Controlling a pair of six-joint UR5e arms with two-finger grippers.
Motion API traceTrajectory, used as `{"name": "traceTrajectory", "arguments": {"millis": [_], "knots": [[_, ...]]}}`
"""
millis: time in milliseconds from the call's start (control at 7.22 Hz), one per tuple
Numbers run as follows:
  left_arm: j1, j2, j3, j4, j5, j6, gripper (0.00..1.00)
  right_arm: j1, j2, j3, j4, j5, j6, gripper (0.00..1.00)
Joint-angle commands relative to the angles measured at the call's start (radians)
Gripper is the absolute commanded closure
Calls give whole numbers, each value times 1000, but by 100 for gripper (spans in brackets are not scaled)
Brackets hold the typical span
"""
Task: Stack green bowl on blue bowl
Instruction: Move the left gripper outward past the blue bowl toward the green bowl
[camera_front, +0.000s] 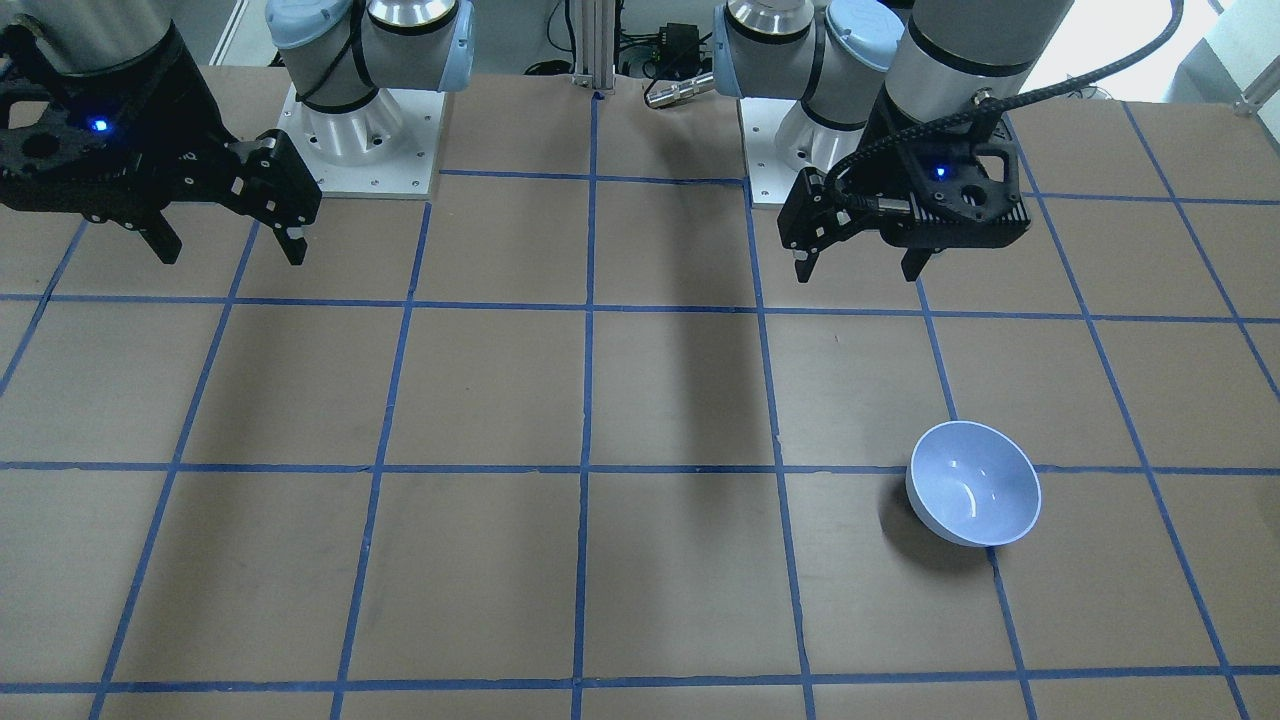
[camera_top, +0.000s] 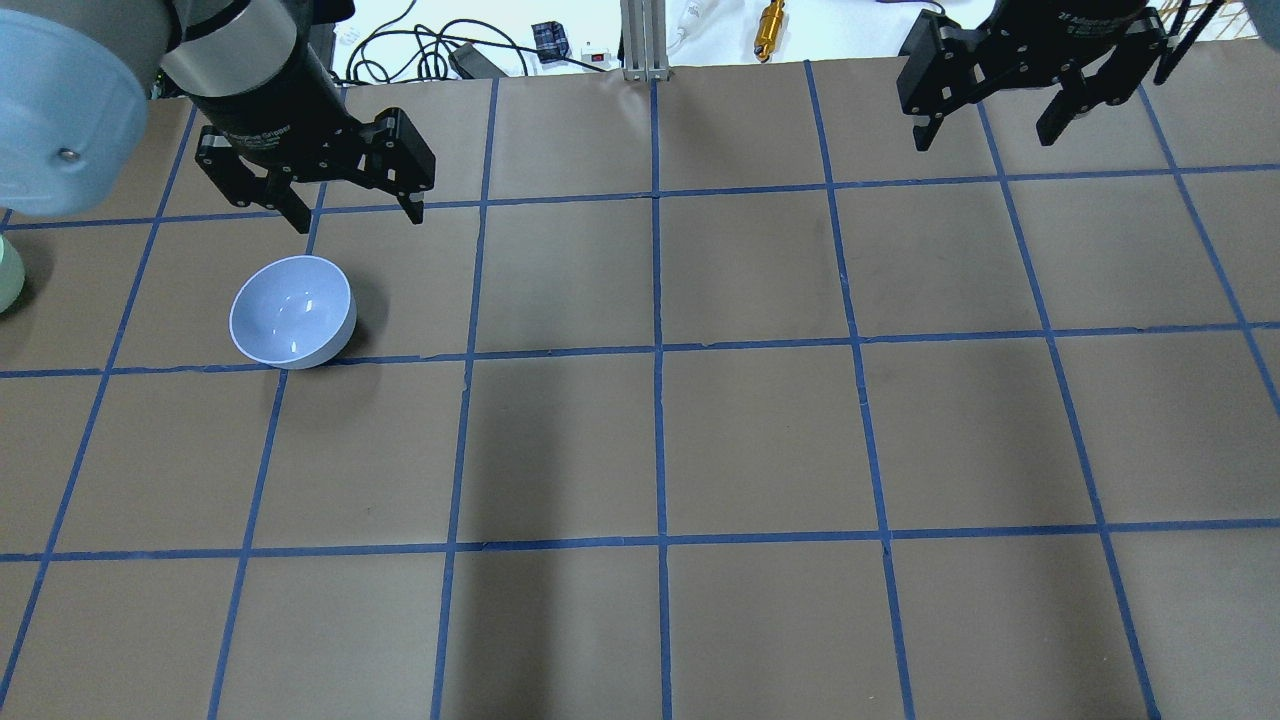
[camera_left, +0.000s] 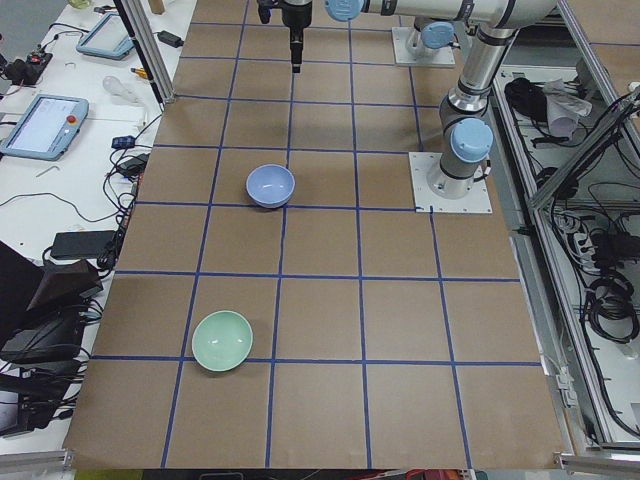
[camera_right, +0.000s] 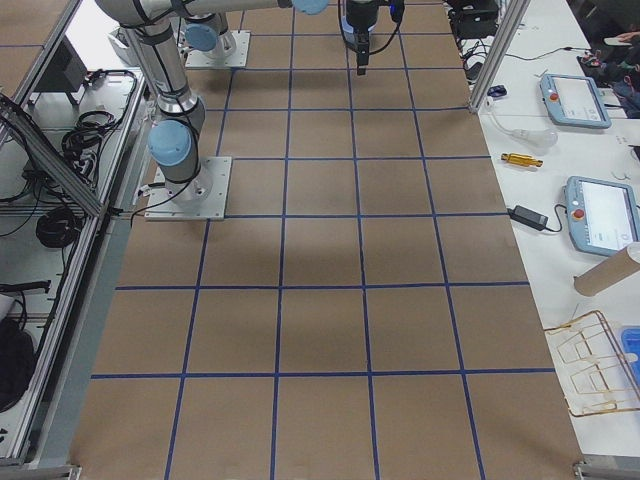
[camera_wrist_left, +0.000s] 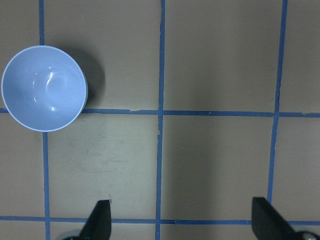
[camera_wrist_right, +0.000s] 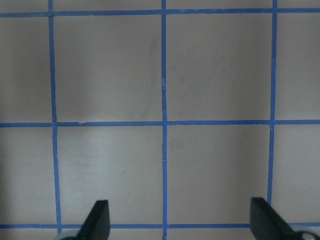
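Note:
The blue bowl (camera_front: 975, 483) stands upright and empty on the brown table, on my left side; it also shows in the overhead view (camera_top: 292, 311), the exterior left view (camera_left: 270, 186) and the left wrist view (camera_wrist_left: 44, 88). The green bowl (camera_left: 222, 340) stands upright nearer the table's left end, apart from the blue bowl; only its edge (camera_top: 5, 272) shows in the overhead view. My left gripper (camera_front: 858, 268) (camera_top: 357, 218) (camera_wrist_left: 181, 215) is open and empty, raised above the table near the blue bowl. My right gripper (camera_front: 233, 255) (camera_top: 982, 138) (camera_wrist_right: 181, 215) is open and empty, raised over bare table.
Blue tape lines grid the table (camera_top: 760, 440). The arms' base plates (camera_front: 365, 150) sit at the robot's side. Teach pendants (camera_left: 40, 125) and cables lie on the bench beyond the far edge. A wire rack (camera_right: 595, 360) stands off the table's right end.

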Motion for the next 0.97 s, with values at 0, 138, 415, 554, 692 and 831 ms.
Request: {"name": "traceTrajectory", "arguments": {"millis": [0, 138, 415, 554, 692, 831], "knots": [[2, 1, 2, 0, 0, 7, 0, 0, 0, 0, 0, 1, 0, 0], [2, 1, 2, 0, 0, 8, 0, 0, 0, 0, 0, 0, 0, 0], [5, 3, 1, -2, 0, 19, 0, 0, 0, 0, 0, 0, 0, 0], [11, 4, 2, -11, 0, 39, 0, 0, -1, 0, 0, 1, 0, 0], [30, 4, 2, -22, 0, 116, 0, 0, 0, 0, 0, 0, 0, 0], [80, 7, 4, -61, 0, 190, 0, 0, -1, 0, 0, 0, -2, 0]]}}
